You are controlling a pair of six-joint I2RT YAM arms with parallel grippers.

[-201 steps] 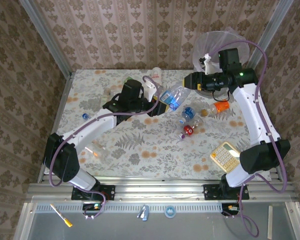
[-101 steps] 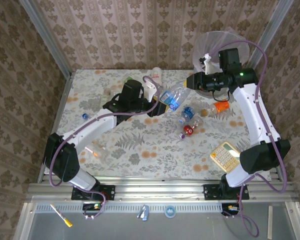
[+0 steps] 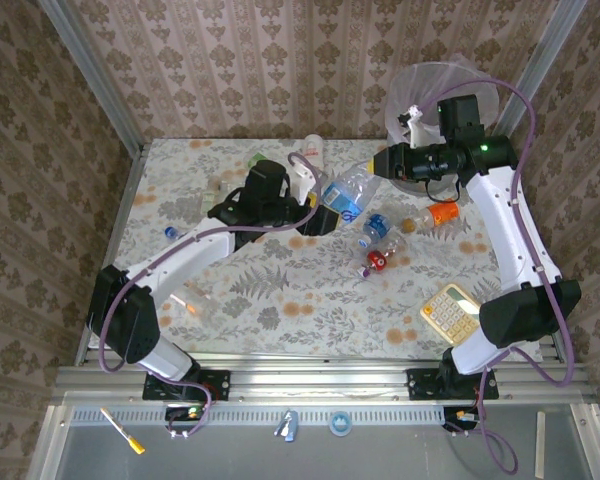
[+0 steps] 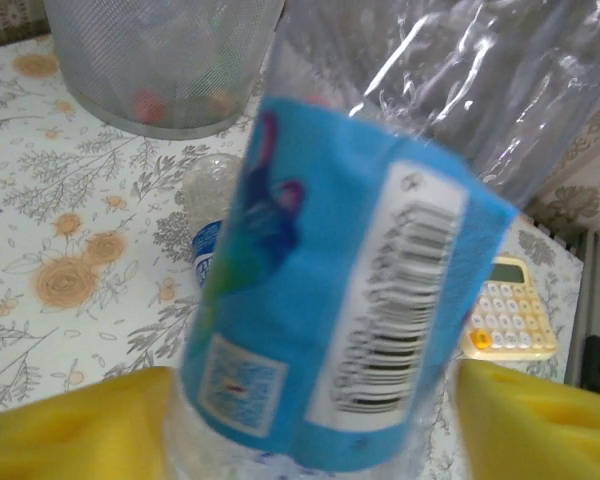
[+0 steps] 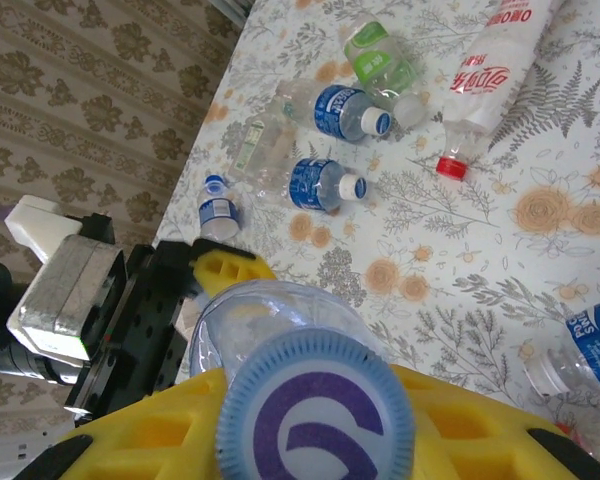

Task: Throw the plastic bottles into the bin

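Observation:
A clear plastic bottle with a blue label [image 3: 347, 193] hangs above the table between my two grippers. My right gripper [image 3: 379, 166] is shut on its cap end. The blue cap [image 5: 315, 410] sits between that gripper's yellow fingers [image 5: 150, 435]. My left gripper [image 4: 305, 405] is open around the bottle's base [image 4: 320, 300]. Its yellow fingers [image 4: 70, 420] stand on either side, with a thin gap on the right. The bin [image 3: 442, 95] stands at the far right corner, behind the right wrist. Several other bottles [image 3: 376, 226] lie on the flowered table.
A beige calculator [image 3: 450, 310] lies near the right arm's base. An orange-capped bottle [image 3: 439, 213] and a red-labelled one [image 3: 374, 261] lie to the right of the middle. A small bottle [image 3: 170, 232] and more bottles [image 5: 340, 110] lie on the left half.
My right gripper has closed on the bottle's cap end. My left gripper's jaws have spread apart off the bottle's base. The bottle has shifted slightly up and toward the right.

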